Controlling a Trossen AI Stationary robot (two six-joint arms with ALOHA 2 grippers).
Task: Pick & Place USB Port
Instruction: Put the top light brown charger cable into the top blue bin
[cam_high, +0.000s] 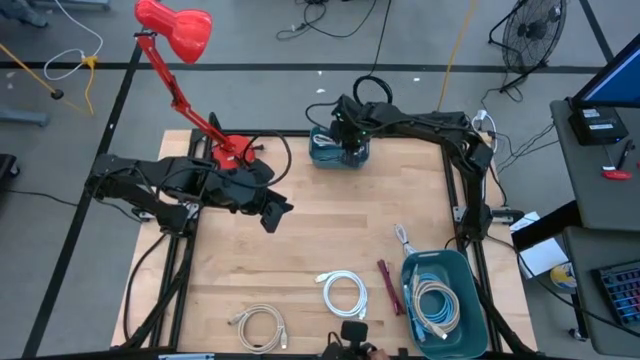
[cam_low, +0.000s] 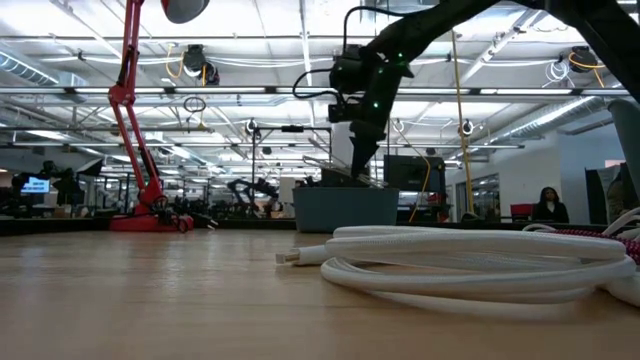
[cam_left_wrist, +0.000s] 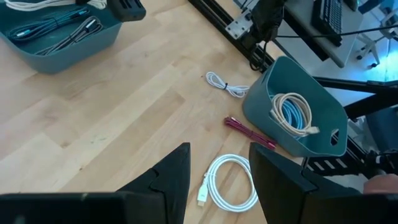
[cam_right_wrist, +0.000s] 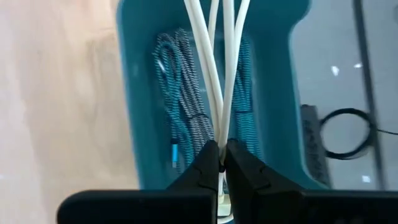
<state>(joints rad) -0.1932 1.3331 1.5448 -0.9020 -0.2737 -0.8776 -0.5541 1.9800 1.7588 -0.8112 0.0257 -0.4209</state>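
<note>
A: Where's the right gripper (cam_right_wrist: 221, 163)?

B: Above the teal plastic bin (cam_high: 338, 152) at the table's far edge, fingers pinched on a white cable (cam_right_wrist: 214, 68); braided blue-black cables (cam_right_wrist: 180, 93) lie below.

A: And the left gripper (cam_left_wrist: 217, 180)?

B: Open over bare wood. Ahead lie a coiled white USB cable (cam_left_wrist: 231, 182), a maroon cable (cam_left_wrist: 250, 132) and a second teal bin (cam_left_wrist: 292, 115).

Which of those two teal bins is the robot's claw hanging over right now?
The small teal plastic bin at the table's far edge: the right gripper, shut on a white cable, hangs above it. The larger bin sits near the front-right corner.
</note>
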